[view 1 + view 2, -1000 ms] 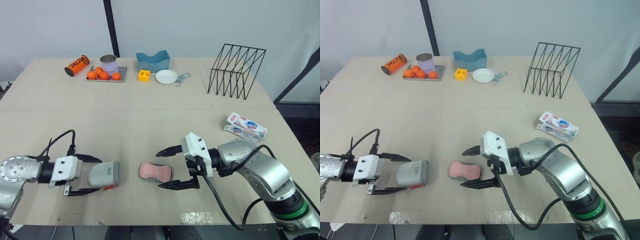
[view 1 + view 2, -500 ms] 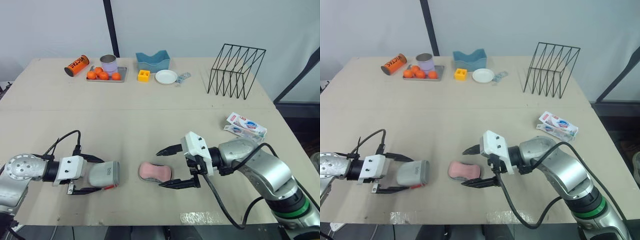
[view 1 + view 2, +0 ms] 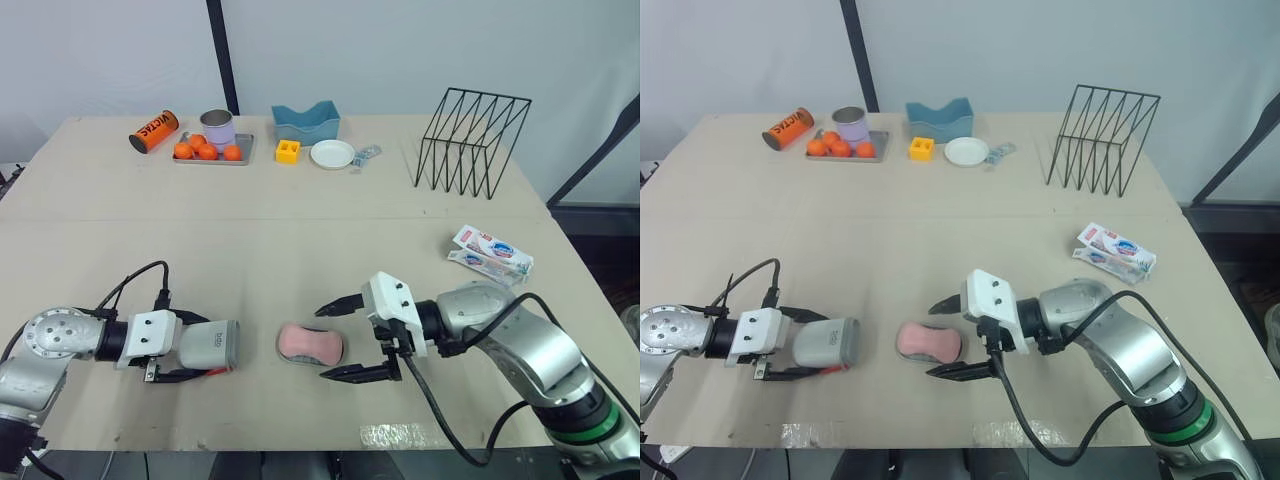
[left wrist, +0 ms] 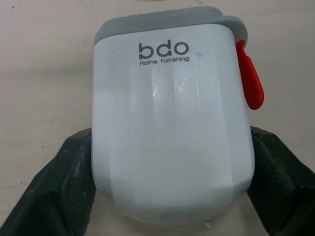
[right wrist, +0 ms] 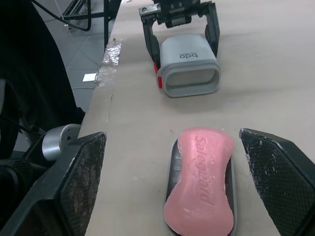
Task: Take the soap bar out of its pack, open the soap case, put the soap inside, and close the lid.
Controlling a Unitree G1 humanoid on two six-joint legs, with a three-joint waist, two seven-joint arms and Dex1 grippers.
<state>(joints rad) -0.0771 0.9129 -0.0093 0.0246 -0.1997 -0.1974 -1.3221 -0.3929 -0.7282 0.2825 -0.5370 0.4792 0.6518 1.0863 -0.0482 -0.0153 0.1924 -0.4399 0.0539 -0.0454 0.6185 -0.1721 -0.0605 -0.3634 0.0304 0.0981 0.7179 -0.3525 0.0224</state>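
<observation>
A pink soap bar lies bare in the grey base of the soap case, near the table's front edge. My right gripper is open, one finger on each side of the soap's right end, touching nothing. To the left lies the white case cover on its side, marked "bdo", with a red tab. My left gripper is shut on that cover, its fingers pressed against both sides. The empty soap pack lies at the right.
A black wire rack stands at the back right. Along the back edge are an orange tube, a tray of oranges with a can, a blue holder, a yellow block and a white dish.
My left gripper has slid right along the case cover and its fingers have drawn in onto the cover's sides. My right gripper has shifted slightly, still open around the soap.
</observation>
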